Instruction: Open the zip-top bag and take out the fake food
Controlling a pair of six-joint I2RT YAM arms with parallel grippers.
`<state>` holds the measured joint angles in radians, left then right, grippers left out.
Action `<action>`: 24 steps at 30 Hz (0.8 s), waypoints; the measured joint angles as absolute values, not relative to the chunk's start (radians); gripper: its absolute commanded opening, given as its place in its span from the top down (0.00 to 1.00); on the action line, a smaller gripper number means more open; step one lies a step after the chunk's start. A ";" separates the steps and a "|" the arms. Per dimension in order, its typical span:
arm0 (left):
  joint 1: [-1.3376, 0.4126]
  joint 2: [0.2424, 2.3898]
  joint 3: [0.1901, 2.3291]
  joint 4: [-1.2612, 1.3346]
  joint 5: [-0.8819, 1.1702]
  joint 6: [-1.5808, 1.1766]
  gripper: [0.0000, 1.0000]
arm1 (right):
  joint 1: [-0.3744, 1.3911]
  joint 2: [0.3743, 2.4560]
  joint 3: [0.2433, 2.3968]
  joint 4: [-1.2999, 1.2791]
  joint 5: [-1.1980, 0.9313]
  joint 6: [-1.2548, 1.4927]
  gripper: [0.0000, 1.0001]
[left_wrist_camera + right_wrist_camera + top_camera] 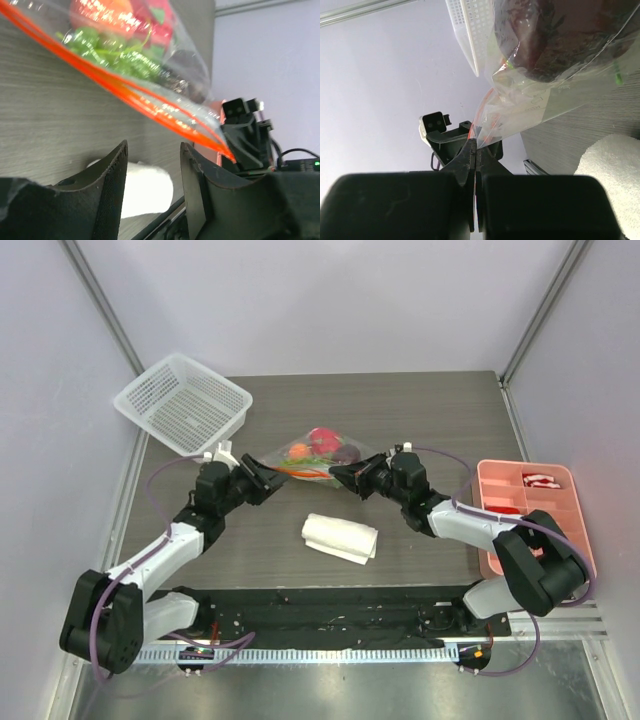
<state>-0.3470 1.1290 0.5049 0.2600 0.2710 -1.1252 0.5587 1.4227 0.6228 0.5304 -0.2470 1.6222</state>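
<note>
Right gripper [474, 146] is pinched tight on one end of the orange-red zipper strip [150, 102] of the zip-top bag [318, 454], which sits mid-frame in the top view with the fake food [322, 443] inside — the left gripper [152, 150] stands spread, the strip beyond its tips. A white cloth [340, 537] lies just below the bag; left arm [165, 545] and right arm [470, 525] reach inward, wrists facing.
</note>
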 measured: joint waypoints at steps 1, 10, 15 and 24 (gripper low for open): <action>-0.347 1.127 0.506 0.273 0.268 -1.134 0.50 | 0.559 1.423 0.623 0.530 -0.246 1.622 0.99; -0.347 1.178 0.588 0.288 0.220 -1.280 0.44 | 0.559 1.423 0.623 0.523 -0.245 1.609 0.99; -0.347 1.239 0.614 0.282 0.204 -1.355 0.46 | 0.559 1.423 0.623 0.522 -0.244 1.602 0.99; -0.347 1.267 0.625 0.240 0.164 -1.485 0.51 | 0.559 1.422 0.623 0.519 -0.237 1.584 0.99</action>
<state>-0.3466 1.2667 0.6247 0.2401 0.1642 -1.4849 0.5587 1.4223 0.6231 0.5194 -0.2371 1.5841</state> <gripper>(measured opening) 0.509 0.017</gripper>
